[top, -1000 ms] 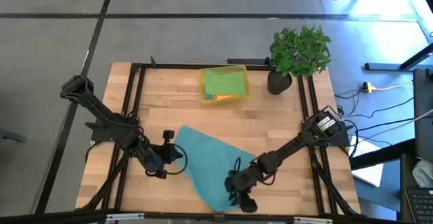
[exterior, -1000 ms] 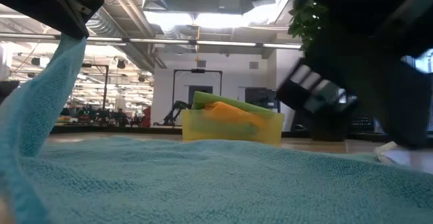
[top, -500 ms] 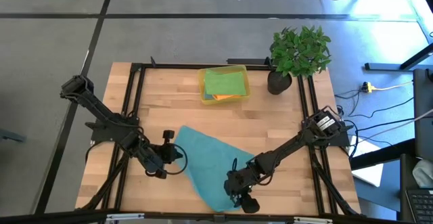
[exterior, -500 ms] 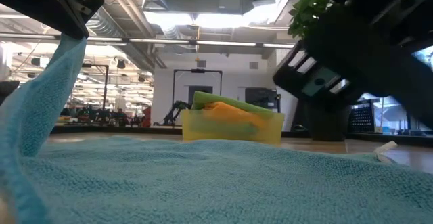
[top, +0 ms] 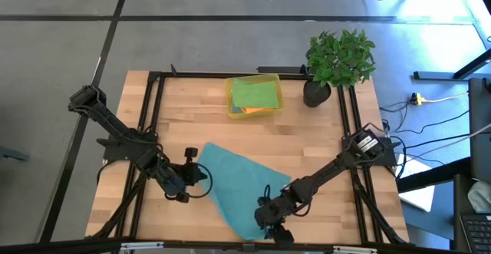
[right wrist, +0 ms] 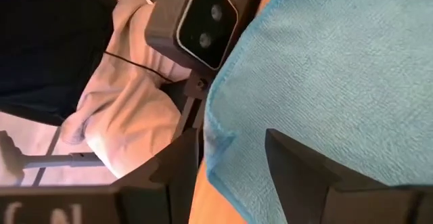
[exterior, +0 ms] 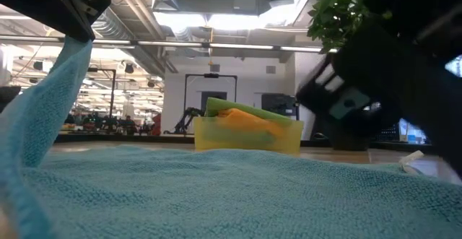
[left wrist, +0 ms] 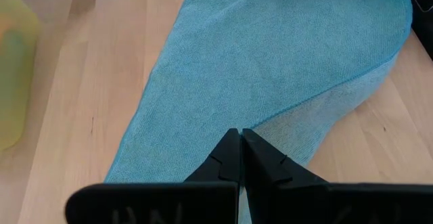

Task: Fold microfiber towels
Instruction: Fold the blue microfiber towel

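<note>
A teal towel [top: 244, 183] lies spread on the wooden table, with its left corner lifted. My left gripper [top: 201, 174] is shut on that corner, and in the low view the cloth slopes down from it [exterior: 43, 116]. My right gripper [top: 267, 222] stands open at the towel's near corner [right wrist: 220, 139]. That corner shows between its two fingers [right wrist: 177, 163]. A green towel [top: 255, 94] lies on an orange one in the yellow bin [top: 232, 108] at the far middle. My left gripper pinches the towel's lifted left corner [left wrist: 233, 124] between its two shut fingers, coming slantwise from the table's left and above. The cloth runs down from the fingers onto the table, neither taut nor bunched. The rest of the towel lies flat.
A potted plant [top: 337, 58] stands at the far right corner. A black frame rail [top: 153, 123] runs along the table's sides. A small camera [right wrist: 196, 21] sits at the near edge beside the towel's corner. Bare wood lies between the towel and the bin.
My right gripper has turned a little about its own line over the towel's near corner and stayed in place. The towel and my left gripper have not moved.
</note>
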Tool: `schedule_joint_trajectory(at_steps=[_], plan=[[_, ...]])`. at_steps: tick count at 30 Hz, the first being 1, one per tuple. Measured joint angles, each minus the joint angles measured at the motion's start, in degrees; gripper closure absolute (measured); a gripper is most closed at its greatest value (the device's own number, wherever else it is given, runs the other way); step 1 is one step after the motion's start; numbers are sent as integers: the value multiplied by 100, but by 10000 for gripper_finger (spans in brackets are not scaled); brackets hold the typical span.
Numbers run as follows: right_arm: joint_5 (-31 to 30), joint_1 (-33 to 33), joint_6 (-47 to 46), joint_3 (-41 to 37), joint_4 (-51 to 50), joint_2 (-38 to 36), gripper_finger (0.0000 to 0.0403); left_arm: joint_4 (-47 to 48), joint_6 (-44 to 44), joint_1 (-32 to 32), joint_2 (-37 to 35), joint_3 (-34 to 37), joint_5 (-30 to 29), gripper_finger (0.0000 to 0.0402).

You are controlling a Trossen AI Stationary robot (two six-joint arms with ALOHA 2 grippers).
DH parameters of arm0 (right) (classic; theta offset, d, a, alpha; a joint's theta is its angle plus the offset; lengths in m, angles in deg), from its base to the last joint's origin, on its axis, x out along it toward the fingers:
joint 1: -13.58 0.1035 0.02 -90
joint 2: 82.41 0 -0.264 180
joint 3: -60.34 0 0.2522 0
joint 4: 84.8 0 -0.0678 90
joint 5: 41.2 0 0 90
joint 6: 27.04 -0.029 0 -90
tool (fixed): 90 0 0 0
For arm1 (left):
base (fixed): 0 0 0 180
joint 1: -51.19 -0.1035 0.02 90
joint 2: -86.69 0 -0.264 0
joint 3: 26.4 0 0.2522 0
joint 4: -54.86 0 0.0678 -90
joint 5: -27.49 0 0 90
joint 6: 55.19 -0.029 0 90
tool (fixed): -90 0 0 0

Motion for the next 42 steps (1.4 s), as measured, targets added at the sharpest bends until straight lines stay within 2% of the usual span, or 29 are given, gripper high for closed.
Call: schedule_joint_trajectory(at_steps=[4,8,11,16,22,26,32,38,42], plan=[[204,0,-99,0,227,122,228,-2,0,0,0,0,0,401],[116,4,-100,0,187,124,236,2,0,0,0,0,0,401],[96,0,-43,0,209,124,271,2,0,0,0,0,0,401],[98,-18,203,0,208,122,379,2,0,0,0,0,0,401],[-103,-18,350,-1,-91,-58,396,-130,-36,-2,0,2,55,401],[-806,-17,500,-2,-1139,-552,397,-352,-157,-2,0,2,101,401],[-2236,28,585,-2,-2732,-1620,400,-318,-411,-162,-55,2,-388,401],[-3823,-95,648,-2,-4162,-2840,401,-312,-987,-567,-517,-161,-1405,401],[-4652,-375,721,-2,-4841,-3665,401,-319,-1797,-923,-994,-546,-1706,402]])
